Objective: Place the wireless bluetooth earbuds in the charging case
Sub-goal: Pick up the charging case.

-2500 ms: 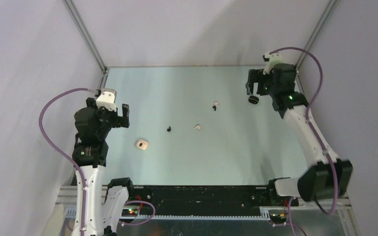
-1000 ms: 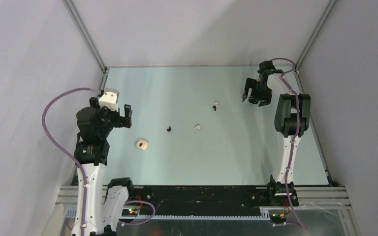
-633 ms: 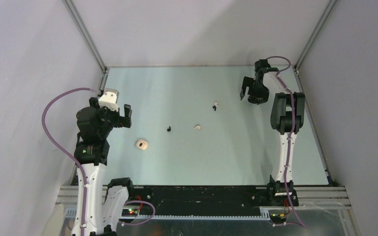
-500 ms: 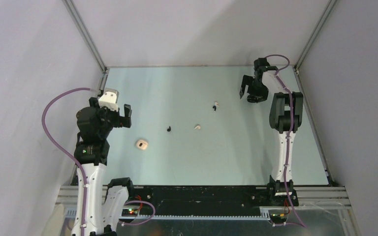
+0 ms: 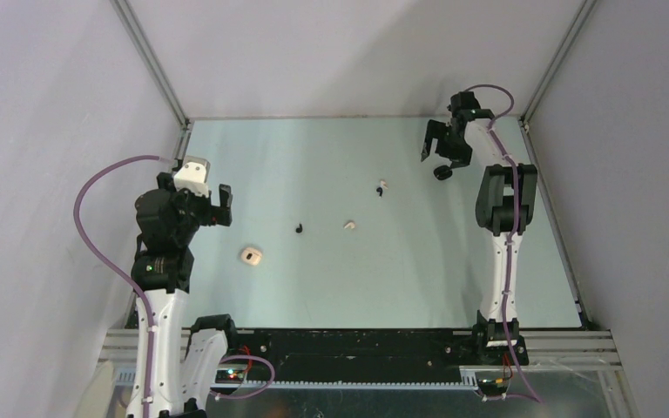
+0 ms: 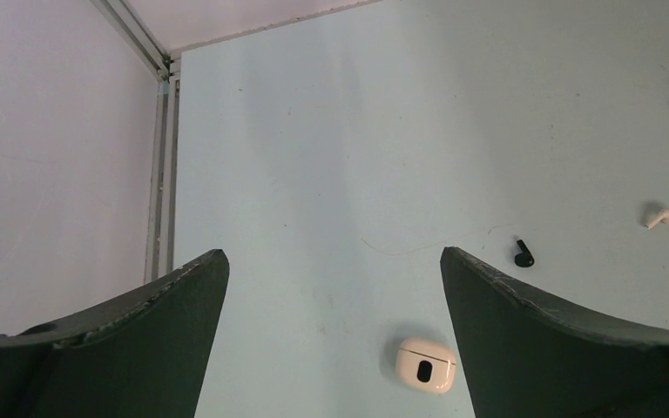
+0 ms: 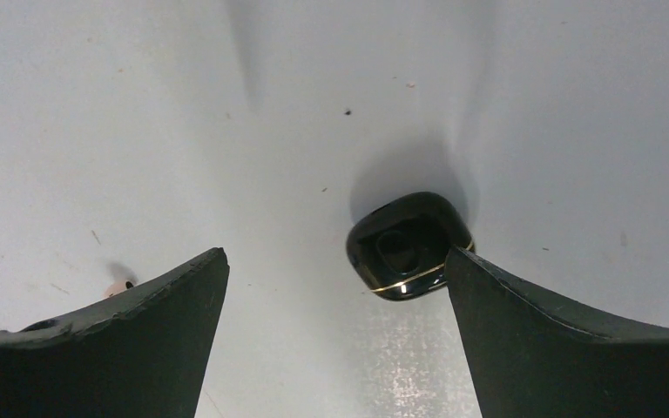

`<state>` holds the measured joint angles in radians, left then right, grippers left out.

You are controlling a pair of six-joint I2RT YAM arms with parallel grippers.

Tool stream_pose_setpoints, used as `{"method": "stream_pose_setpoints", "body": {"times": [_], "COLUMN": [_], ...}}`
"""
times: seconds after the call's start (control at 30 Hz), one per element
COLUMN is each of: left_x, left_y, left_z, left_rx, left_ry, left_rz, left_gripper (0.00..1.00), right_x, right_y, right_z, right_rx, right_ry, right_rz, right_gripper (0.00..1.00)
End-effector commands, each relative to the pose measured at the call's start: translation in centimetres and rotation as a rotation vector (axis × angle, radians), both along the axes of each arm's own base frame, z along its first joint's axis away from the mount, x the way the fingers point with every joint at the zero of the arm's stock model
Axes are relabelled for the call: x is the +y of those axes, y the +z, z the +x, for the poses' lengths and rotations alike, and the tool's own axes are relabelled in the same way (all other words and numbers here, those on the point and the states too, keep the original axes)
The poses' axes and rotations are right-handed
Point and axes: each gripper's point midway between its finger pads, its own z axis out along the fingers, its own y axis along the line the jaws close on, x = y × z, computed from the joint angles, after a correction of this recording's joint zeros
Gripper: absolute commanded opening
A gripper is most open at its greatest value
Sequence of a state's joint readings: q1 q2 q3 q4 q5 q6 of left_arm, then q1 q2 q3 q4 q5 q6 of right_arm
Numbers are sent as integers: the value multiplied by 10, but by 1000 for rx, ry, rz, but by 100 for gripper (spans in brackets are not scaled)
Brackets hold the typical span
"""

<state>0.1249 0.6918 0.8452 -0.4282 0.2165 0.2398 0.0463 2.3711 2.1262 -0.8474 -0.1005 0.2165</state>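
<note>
Bench [image 5: 401, 279], pale green. Black earbud [image 5: 299, 229] and beige earbud [image 5: 349, 225] lying mid-bench, apart. Earbud pair [image 5: 381, 187] lying farther back. Beige case [image 6: 427, 365] near left. Black case [image 7: 409, 246] far right, beneath right end effector [image 7: 335, 261], released wide, nothing grasped. Left end effector [image 6: 331, 261] likewise released, empty, raised at left edge.

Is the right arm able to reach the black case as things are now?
Probably yes. The right gripper hangs open above the black case, and nothing lies between them. The case sits off-centre, close to one finger.
</note>
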Motion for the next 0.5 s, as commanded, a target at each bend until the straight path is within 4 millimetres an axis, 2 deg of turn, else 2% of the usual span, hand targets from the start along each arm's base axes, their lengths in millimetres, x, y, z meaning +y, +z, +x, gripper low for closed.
{"method": "stream_pose_setpoints", "body": {"times": [0.0, 0.17, 0.33, 0.43, 0.47], "left_x": [3, 3, 2, 2, 1], "left_y": [7, 8, 7, 7, 6], "left_z": [3, 2, 2, 3, 3], "left_rx": [-38, -40, -39, -37, -36], "left_ry": [10, 12, 6, 3, 2], "left_rz": [10, 9, 7, 8, 8], "left_gripper": [99, 99, 99, 99, 99], "right_x": [15, 1, -2, -13, -16], "right_y": [7, 12, 34, 47, 45], "right_z": [9, 9, 1, -1, -2], "right_rx": [-37, -49, -85, -112, -106], "right_ry": [48, 0, -9, -54, -64], "right_rz": [16, -78, -88, -127, -135], "right_gripper": [100, 98, 96, 95, 95]}}
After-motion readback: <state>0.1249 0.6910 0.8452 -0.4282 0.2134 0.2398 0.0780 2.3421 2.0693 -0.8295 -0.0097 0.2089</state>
